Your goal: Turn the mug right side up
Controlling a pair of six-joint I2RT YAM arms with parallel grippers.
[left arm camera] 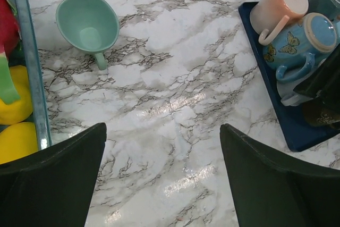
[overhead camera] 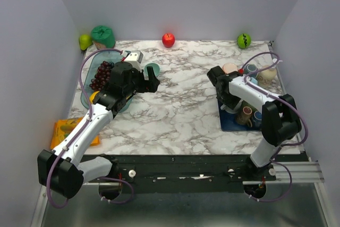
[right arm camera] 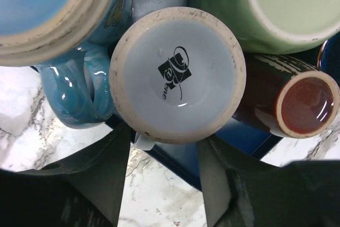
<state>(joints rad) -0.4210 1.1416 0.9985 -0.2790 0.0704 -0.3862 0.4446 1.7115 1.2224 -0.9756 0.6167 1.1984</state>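
Observation:
An upside-down mug (right arm camera: 178,73) with a white base and a black logo stands on the blue tray (right arm camera: 234,136) among other mugs. My right gripper (right arm camera: 164,136) comes down over it, one finger on each side of the mug and the tips hidden behind its base. In the top view this gripper (overhead camera: 227,95) sits over the tray's left part and covers the mug. My left gripper (left arm camera: 162,131) hangs open over bare marble with nothing between its fingers, and in the top view it (overhead camera: 151,82) is beside the fruit tray.
A blue butterfly mug (right arm camera: 48,9), a green mug (right arm camera: 276,9) and a brown mug (right arm camera: 297,102) crowd the white-based mug. A peach mug (left arm camera: 279,6) lies on the tray. A mint mug (left arm camera: 87,22) rests beside the glass fruit tray (overhead camera: 85,86). A red apple (overhead camera: 168,39) sits at the back.

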